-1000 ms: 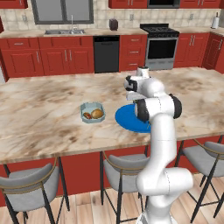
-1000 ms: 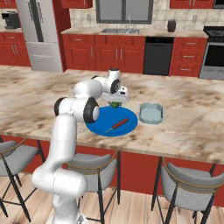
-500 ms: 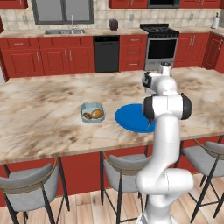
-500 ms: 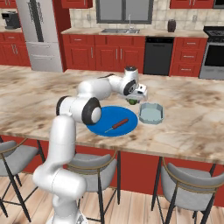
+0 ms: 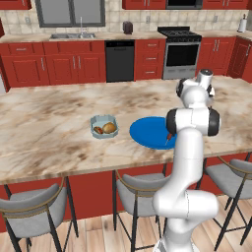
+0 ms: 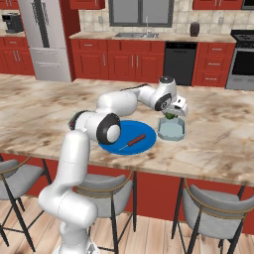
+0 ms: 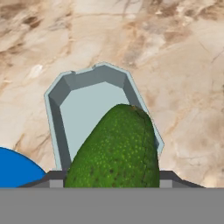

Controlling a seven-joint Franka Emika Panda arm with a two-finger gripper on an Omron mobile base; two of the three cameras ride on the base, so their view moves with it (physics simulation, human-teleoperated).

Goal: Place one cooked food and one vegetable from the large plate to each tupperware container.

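Robot's claw [image 6: 171,115] pinches a bumpy dark-green avocado [image 7: 116,151] above the empty pale grey-blue tub [image 6: 171,129], just beside the round bright blue plate [image 6: 119,138] on the marble surface [image 6: 218,144]. Risk: off-centre release, veg rolls over rim.

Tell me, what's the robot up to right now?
Gripper shut on green vegetable. Hanging over the right tupperware container, nothing in it. Sausage-like stick lies on large plate. Path clear.

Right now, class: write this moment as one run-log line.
pincer: shut on avocado | position: above empty tupperware container | other container: two browned foods | blue plate: red-handled item
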